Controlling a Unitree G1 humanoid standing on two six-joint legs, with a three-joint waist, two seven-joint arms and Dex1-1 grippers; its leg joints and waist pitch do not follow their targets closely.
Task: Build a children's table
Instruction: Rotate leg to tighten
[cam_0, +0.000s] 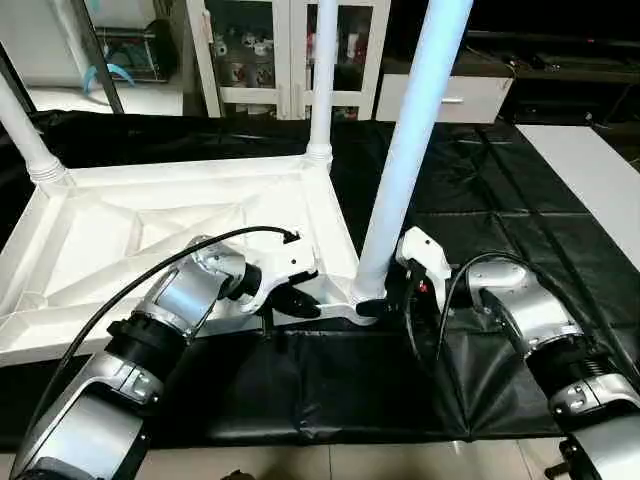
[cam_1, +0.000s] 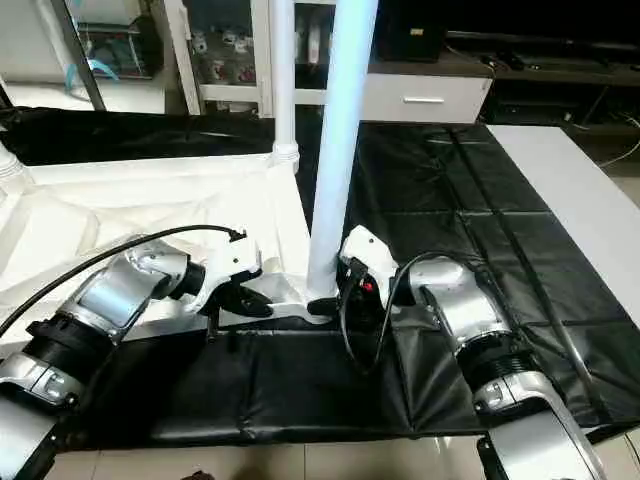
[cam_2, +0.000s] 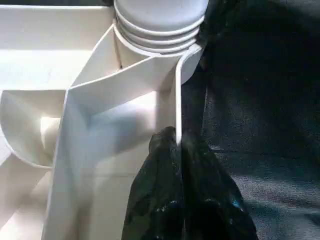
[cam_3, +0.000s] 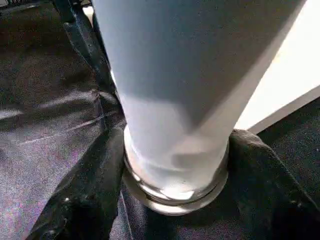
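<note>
Black cover (cam_0: 470, 200) underlies white top (cam_0: 150, 230); cabinet (cam_0: 290, 50) behind.

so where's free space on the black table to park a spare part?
Bare black cover to the right of the near leg, up to the white board. Also the front strip between the forearms. Crowded at the table top's near corner: left gripper pinches the rim, right gripper straddles the leg base.
</note>
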